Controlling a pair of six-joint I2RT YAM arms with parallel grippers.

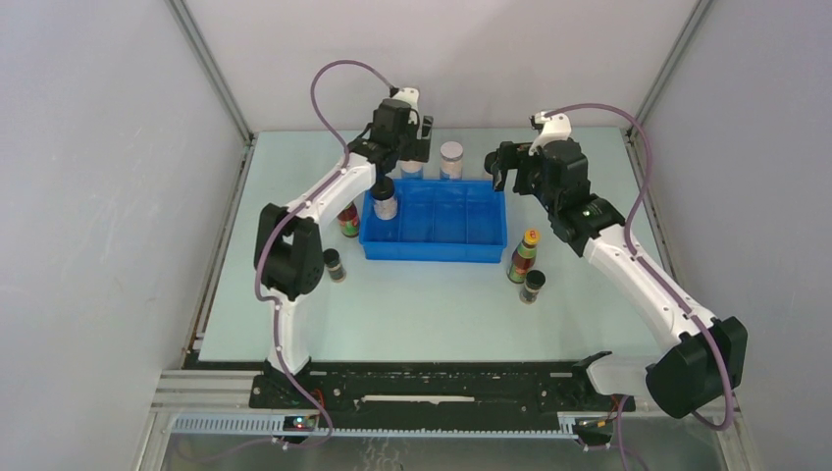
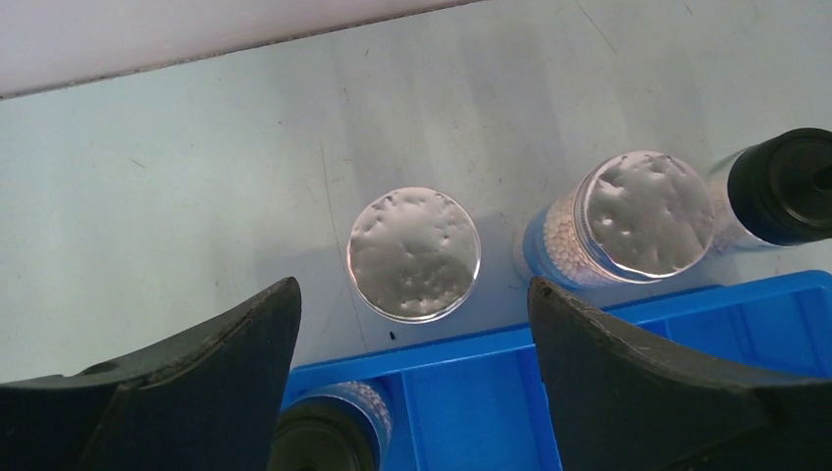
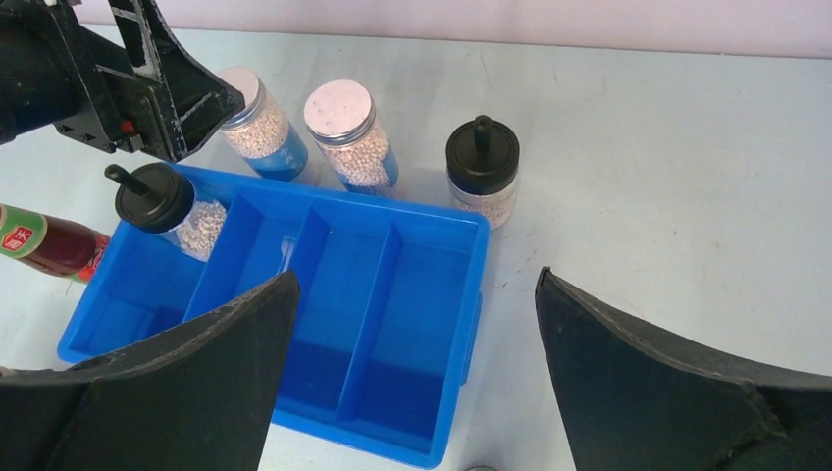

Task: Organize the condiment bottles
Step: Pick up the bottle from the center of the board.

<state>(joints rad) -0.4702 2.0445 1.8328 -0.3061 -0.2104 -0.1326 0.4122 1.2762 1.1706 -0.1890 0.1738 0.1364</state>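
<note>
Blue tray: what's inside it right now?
One black knob-capped bottle stands in the leftmost compartment of the blue tray. The other three look empty, but a finger of the right gripper hides the near-left corner.

Glossy blue plastic tray (image 3: pixel 422 324), clear bottles (image 3: pixel 358 147) with dimpled lids

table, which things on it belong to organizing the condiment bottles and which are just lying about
Belongs to the job:
stowed knob-capped bottle, loose knob-capped bottle, white-lidded bottles, slim orange-capped bottles, short dark bottles

Just there:
blue tray, already holding one bottle
</note>
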